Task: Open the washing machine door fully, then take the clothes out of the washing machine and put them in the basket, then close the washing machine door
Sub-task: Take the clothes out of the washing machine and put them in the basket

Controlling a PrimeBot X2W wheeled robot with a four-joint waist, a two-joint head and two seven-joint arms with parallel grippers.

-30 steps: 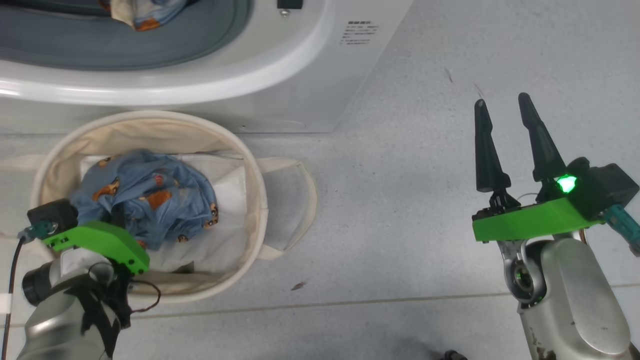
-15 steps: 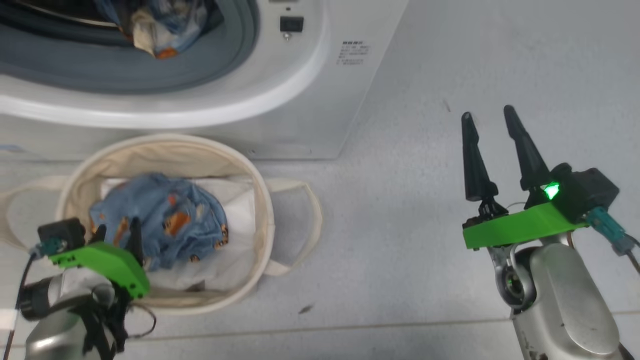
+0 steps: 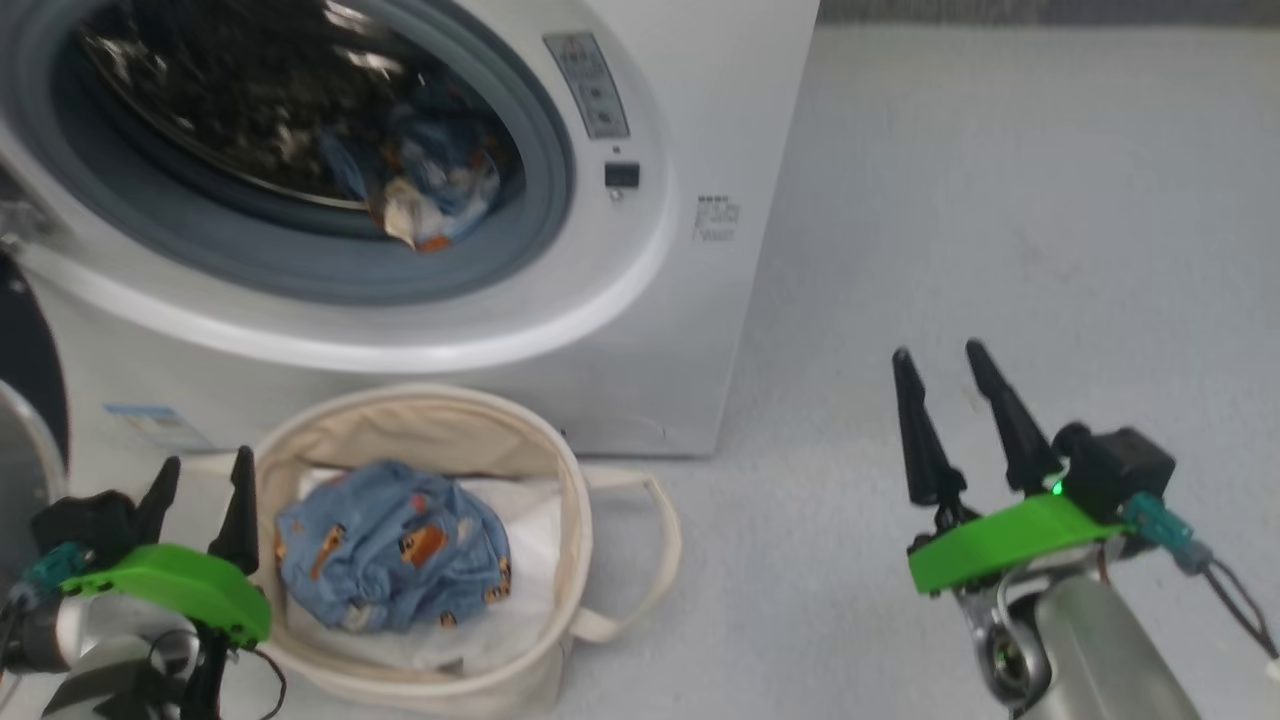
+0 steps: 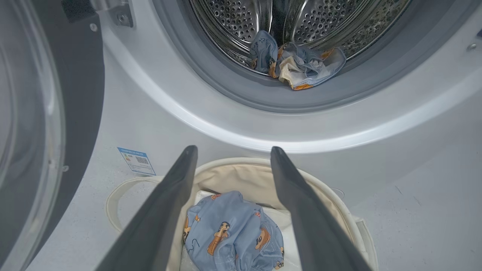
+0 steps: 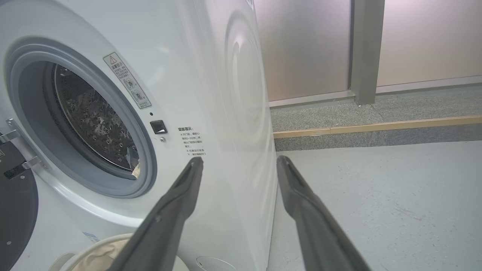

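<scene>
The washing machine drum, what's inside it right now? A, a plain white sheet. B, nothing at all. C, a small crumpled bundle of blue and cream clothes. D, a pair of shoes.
C: the left wrist view shows crumpled blue and cream clothes lying at the front of the perforated drum of the washing machine, apart from the blue garment already in the basket.

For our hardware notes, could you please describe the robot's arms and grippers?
The left gripper and right gripper each have two tapered black fingers on a green mount over a silver forearm. Beside each mount sits a black box with a teal connector and cable; a green light glows on the right.
</scene>
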